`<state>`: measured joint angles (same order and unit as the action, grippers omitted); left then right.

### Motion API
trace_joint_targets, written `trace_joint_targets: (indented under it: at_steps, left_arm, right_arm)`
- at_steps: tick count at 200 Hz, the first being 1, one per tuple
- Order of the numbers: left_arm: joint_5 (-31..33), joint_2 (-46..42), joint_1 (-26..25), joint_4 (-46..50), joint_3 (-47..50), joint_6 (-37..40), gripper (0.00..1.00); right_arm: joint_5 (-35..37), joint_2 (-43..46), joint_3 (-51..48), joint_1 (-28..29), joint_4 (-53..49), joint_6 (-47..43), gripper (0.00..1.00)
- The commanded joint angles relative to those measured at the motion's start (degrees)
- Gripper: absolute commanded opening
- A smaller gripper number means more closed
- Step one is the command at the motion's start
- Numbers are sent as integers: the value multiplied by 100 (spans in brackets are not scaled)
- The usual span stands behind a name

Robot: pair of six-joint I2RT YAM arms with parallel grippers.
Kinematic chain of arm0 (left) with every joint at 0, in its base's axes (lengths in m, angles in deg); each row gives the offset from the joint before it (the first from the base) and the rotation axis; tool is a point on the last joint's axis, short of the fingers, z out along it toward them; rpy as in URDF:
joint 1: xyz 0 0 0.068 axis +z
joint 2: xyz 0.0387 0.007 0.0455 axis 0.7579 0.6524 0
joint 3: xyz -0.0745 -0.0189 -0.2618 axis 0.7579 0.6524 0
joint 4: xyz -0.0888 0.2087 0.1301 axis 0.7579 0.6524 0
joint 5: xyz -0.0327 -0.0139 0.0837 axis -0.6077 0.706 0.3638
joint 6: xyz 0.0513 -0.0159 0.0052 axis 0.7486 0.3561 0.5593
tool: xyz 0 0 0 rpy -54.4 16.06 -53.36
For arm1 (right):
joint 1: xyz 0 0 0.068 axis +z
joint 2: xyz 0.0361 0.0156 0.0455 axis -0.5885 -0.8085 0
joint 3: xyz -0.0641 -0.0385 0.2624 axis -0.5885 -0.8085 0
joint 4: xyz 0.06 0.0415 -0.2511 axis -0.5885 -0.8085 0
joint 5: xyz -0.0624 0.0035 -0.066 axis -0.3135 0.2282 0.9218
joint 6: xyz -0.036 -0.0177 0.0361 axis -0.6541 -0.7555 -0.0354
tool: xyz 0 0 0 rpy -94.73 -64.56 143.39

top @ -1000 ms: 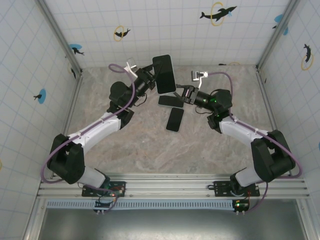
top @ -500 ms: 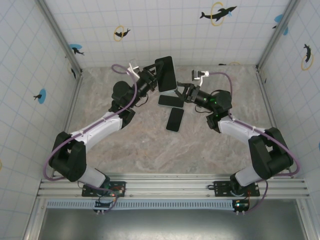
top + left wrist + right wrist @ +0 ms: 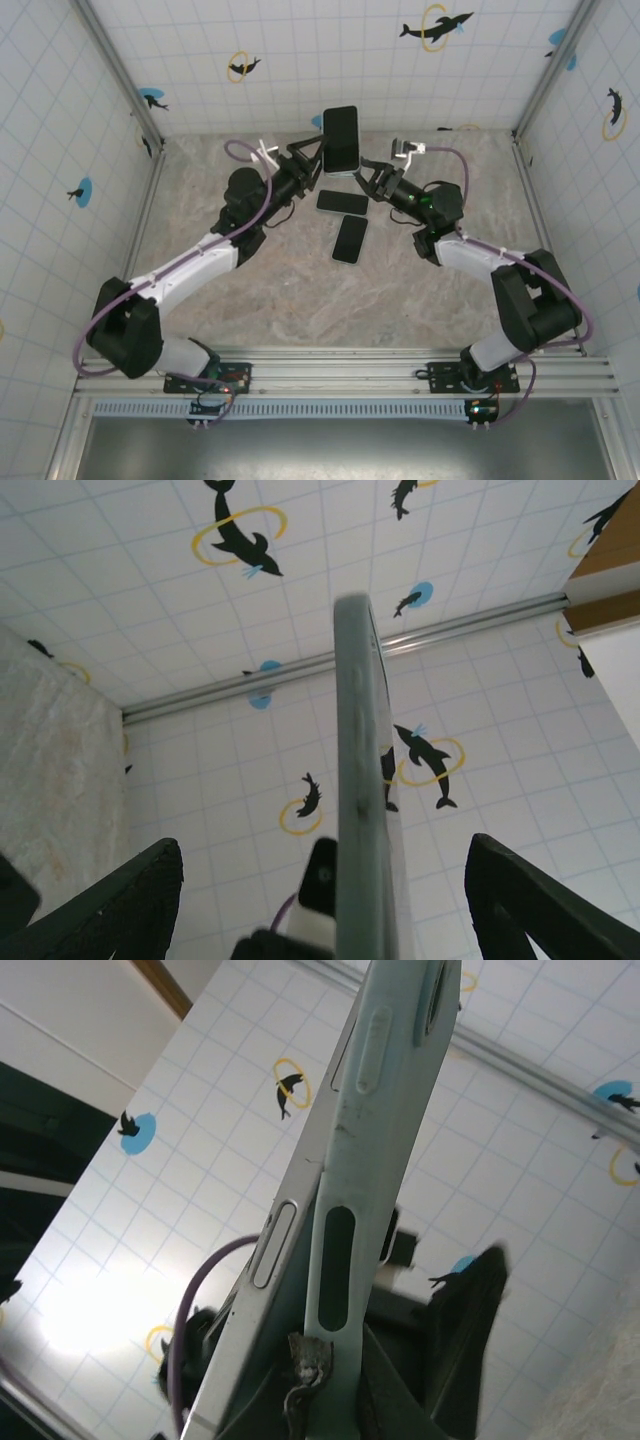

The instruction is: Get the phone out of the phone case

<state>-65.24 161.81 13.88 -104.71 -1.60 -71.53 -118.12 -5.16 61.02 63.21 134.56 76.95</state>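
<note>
Right claw: you have it clamped on the lower end of the pale grey-green rubbery phone case. The black-screened phone sits in it, held upright in the air over the far middle of the marbled tabletop.

Left claw: fingers apart, straddling the case edge.

Expect a soft, bendy case round a stiff, slick, breakable phone. Grip the phone's long sides and peel the case off from a corner.

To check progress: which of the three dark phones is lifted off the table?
The far phone, held in the air by the right gripper. The middle phone and the near phone lie flat on the table.
</note>
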Motion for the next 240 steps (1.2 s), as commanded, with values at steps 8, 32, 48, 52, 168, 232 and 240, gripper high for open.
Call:
trace_joint_targets:
  at_steps: [8,32,48,52,168,232,240]
  left_arm:
    - [633,-592,-339,352,467,-34,75]
    - [952,-750,-659,459,630,-249,73]
    - [1109,-772,-860,369,677,-390,70]
    - [1152,-772,-913,354,672,-422,70]
    - [930,23,-923,-404,-49,-794,47]
    - [770,124,-623,-274,-7,-851,47]
    - [766,133,-596,-281,20,-860,47]
  right_arm:
    - [434,-170,353,-44,446,-396,3]
    - [587,-347,508,-11,310,-571,3]
    - [673,-457,558,12,343,-614,3]
    - [673,-476,570,11,356,-627,3]
    - [515,-505,643,80,212,-893,3]
    - [410,-479,680,88,296,-914,2]
    - [403,-463,678,88,293,-956,2]
